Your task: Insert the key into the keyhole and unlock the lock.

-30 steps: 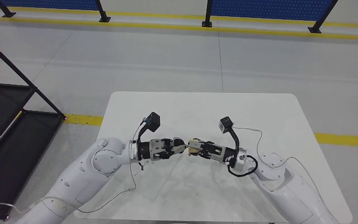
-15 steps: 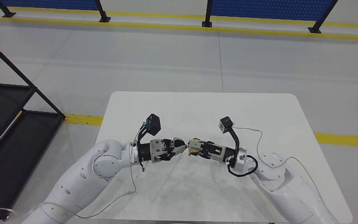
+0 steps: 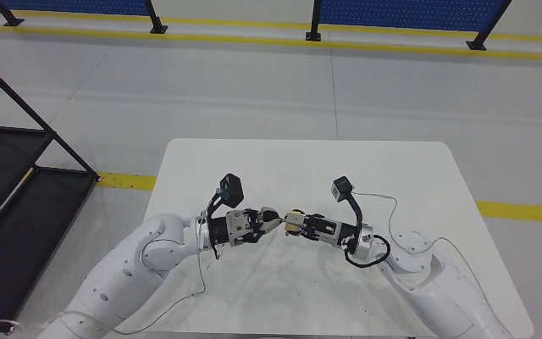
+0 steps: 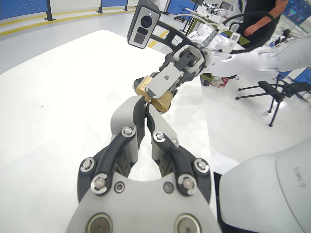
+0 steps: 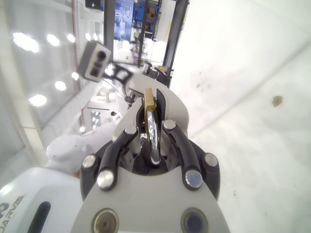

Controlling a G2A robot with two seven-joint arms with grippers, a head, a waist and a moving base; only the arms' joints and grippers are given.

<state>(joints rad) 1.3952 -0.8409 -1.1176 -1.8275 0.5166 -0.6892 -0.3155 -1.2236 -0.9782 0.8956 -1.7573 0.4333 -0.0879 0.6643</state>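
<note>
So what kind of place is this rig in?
Looks like a robot lab or factory test hall: blue partition panels on stands, yellow floor lines marking off the area, and a white table as the workstation.

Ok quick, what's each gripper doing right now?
Left gripper: closed on the key.
Right gripper: closed on the brass padlock.
</note>
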